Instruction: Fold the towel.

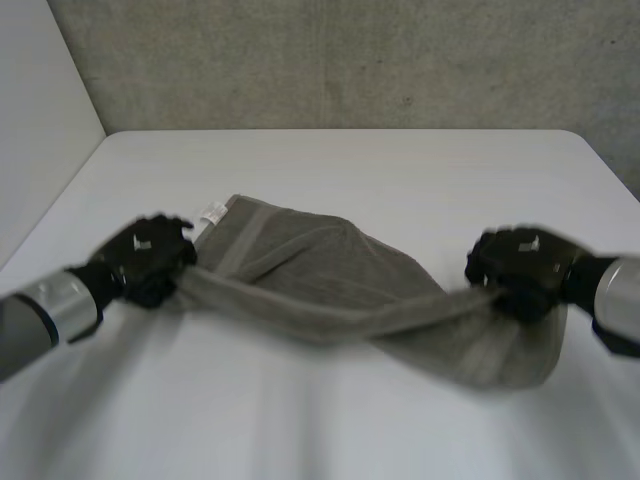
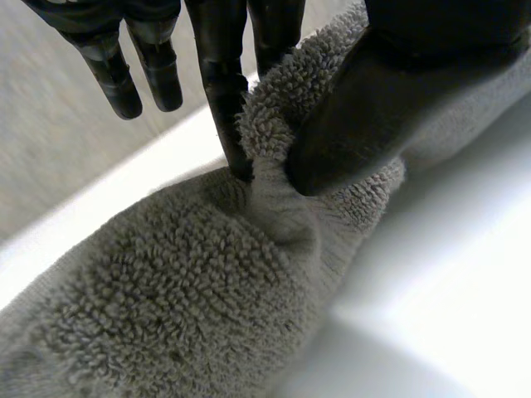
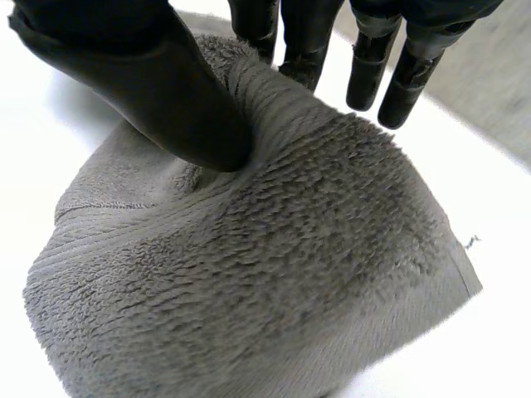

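A grey terry towel (image 1: 330, 280) lies crumpled across the middle of the white table (image 1: 350, 170), with a white label (image 1: 211, 212) at its far left corner. My left hand (image 1: 148, 256) pinches the towel's near left edge; in the left wrist view a fold of towel (image 2: 265, 178) is squeezed between thumb (image 2: 357, 124) and fingers (image 2: 224, 91). My right hand (image 1: 520, 268) pinches the near right edge; its thumb (image 3: 158, 91) presses the cloth (image 3: 274, 249) against the fingers (image 3: 307, 41). The held edge stretches as a raised, sagging band between both hands.
A grey concrete wall (image 1: 350, 60) rises behind the table's far edge. A pale wall panel (image 1: 40, 110) stands at the left. Bare white tabletop lies in front of the towel and beyond it.
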You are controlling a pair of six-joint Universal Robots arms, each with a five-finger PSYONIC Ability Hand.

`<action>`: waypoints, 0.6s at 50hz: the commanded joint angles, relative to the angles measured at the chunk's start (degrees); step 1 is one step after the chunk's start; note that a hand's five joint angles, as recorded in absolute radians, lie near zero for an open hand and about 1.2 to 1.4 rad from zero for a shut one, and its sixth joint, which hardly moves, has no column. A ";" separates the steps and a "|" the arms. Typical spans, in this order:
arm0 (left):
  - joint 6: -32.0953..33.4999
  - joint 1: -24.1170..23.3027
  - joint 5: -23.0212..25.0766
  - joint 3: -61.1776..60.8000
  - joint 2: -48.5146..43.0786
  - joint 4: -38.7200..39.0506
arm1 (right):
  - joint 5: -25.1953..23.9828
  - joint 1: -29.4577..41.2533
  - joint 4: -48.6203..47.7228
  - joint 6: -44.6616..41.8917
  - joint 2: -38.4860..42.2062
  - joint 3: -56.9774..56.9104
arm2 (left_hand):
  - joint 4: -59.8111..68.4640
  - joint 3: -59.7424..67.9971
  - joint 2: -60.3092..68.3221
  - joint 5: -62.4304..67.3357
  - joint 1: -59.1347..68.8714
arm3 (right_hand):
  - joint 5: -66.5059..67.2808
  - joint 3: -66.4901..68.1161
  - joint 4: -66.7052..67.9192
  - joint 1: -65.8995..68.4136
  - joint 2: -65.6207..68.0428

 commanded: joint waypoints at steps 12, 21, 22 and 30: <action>-14.11 -2.24 -1.77 12.89 12.63 -5.52 | 1.53 1.07 4.05 1.51 -3.43 -15.11 | -3.36 -2.96 4.48 4.91 6.47 | 3.38 -2.48 -4.37 3.95 4.30; -13.50 -2.50 -2.03 13.41 5.16 -4.38 | 1.09 1.42 1.51 0.20 5.43 -17.38 | -3.36 -2.96 4.48 4.91 6.47 | 3.38 -2.48 -4.37 3.95 4.30; -13.15 -2.42 -2.12 14.55 2.29 -3.77 | 1.09 1.42 1.50 0.19 5.45 -17.39 | -3.36 -2.96 4.48 4.91 6.47 | 3.38 -2.48 -4.37 3.95 4.30; -11.21 -4.87 -3.96 28.67 -11.78 -0.87 | 4.61 4.59 -7.90 0.63 15.56 -26.71 | -3.36 -2.96 4.48 4.91 6.47 | 3.38 -2.48 -4.37 3.95 4.30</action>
